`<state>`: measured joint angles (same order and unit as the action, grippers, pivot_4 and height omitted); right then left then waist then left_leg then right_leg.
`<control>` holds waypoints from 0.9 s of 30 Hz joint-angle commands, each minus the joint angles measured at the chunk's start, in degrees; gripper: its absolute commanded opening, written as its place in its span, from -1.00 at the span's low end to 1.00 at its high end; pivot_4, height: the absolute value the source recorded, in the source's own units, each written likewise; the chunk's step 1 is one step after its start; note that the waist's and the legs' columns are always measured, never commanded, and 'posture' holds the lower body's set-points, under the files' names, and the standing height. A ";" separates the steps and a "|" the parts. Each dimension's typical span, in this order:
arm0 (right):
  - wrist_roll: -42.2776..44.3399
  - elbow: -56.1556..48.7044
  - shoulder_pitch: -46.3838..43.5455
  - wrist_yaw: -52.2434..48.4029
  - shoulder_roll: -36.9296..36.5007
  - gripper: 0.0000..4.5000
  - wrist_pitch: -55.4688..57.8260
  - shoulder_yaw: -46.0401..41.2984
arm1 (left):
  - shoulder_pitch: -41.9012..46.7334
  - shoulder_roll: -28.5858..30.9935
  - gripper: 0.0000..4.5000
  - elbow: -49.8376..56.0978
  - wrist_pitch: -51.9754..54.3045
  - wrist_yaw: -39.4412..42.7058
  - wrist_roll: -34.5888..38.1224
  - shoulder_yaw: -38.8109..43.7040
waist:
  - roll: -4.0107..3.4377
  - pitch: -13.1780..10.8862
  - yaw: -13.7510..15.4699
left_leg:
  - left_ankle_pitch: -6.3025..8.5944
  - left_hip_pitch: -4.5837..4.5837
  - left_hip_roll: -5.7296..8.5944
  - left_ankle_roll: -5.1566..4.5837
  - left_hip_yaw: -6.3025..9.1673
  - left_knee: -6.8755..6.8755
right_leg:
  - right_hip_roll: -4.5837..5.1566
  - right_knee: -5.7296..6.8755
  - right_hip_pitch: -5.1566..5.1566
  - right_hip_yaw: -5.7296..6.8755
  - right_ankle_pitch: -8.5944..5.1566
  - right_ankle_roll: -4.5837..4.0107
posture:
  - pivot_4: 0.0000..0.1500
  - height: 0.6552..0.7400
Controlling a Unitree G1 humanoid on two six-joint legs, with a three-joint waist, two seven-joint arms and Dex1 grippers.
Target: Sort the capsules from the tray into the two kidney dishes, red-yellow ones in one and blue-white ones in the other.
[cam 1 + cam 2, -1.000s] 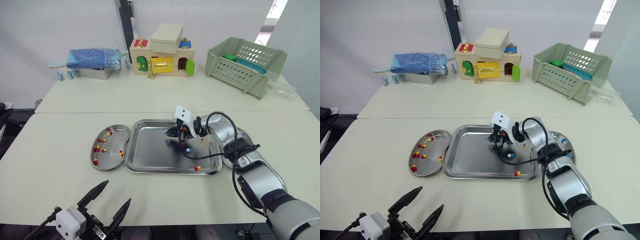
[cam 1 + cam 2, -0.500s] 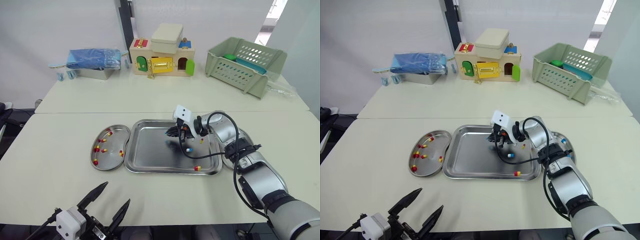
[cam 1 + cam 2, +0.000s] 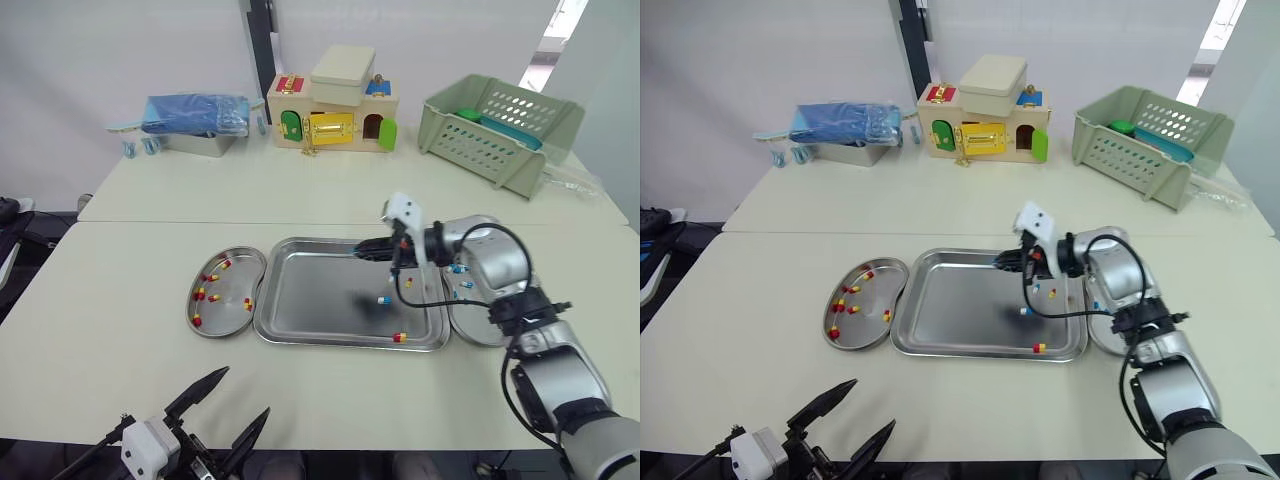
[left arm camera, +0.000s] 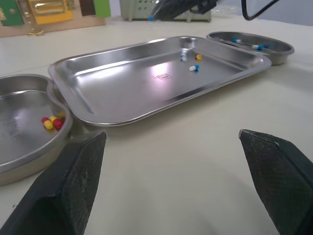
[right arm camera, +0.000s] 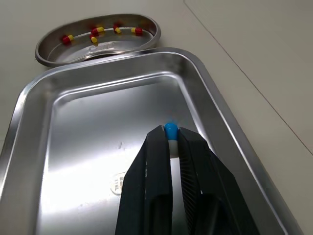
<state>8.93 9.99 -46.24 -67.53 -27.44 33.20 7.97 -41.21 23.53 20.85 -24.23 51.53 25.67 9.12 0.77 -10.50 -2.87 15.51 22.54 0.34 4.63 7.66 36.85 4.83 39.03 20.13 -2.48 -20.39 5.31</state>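
Blue-white capsule [image 5: 170, 130] pinched tight between the right gripper's [image 5: 170, 142] fingertips in the right wrist view. Tray [image 5: 29, 127] floor beneath the tips, red-yellow dish [image 5: 49, 51] well beyond them.

From the head views: raised clear of the tray floor, where a second ago low among the capsules. Pick apparently done, carry next. Blue-white dish [image 3: 472, 322] behind the tips, beside the arm. Below the gripper, a loose blue-white capsule [image 3: 382, 299] and a red-yellow capsule [image 3: 398, 337] yet to sort.

Left wrist view: left gripper [image 4: 171, 139] spread wide, holding nothing, tray just ahead.
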 commanded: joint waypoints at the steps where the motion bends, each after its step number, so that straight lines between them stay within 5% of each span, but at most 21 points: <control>1: 4.82 -9.01 3.13 0.01 -5.25 -1.00 5.80 -4.98 | -0.17 2.19 1.00 1.78 -0.45 2.86 1.65 -0.43 | 0.00 0.00 0.07 | 0.00 0.02 0.00 0.00 -0.01 0.01 | 0.00 0.00 0.00 0.01 0.00 0.00 | 1.00 1.00; 9: 7.67 -19.06 21.86 4.06 -22.03 -1.00 10.07 -18.57 | 7.19 7.41 1.00 -0.62 3.42 8.38 5.36 -1.74 | -0.12 0.05 0.97 | 0.00 0.05 0.04 -0.02 -0.05 0.03 | 0.04 -0.03 -0.04 0.02 0.00 0.01 | 1.00 1.00; 20: 8.68 -21.68 34.49 6.67 -26.93 -1.00 6.56 -21.06 | 12.73 7.72 1.00 -2.87 6.28 10.97 6.14 -2.39 | -0.14 0.06 0.19 | 0.00 -0.08 -0.01 -0.02 -0.08 0.06 | -0.01 -0.01 -0.17 -0.01 0.00 0.01 | 1.00 1.00; 27: 10.37 -21.14 35.06 6.57 -27.11 -0.15 6.04 -21.29 | 12.25 7.52 1.00 -2.49 6.67 10.15 5.89 -1.43 | -0.13 0.06 0.42 | 0.00 -0.07 0.00 -0.01 -0.05 0.06 | 0.00 -0.03 -0.20 0.01 0.00 0.01 | 1.00 1.00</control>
<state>18.32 -10.43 -11.30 -60.94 -53.70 40.24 -11.86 -28.49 31.23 17.33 -17.58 61.90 31.22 6.94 0.64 -10.44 -2.45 15.51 22.47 0.34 4.62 7.61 36.91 4.83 39.00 19.92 -2.47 -20.39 5.32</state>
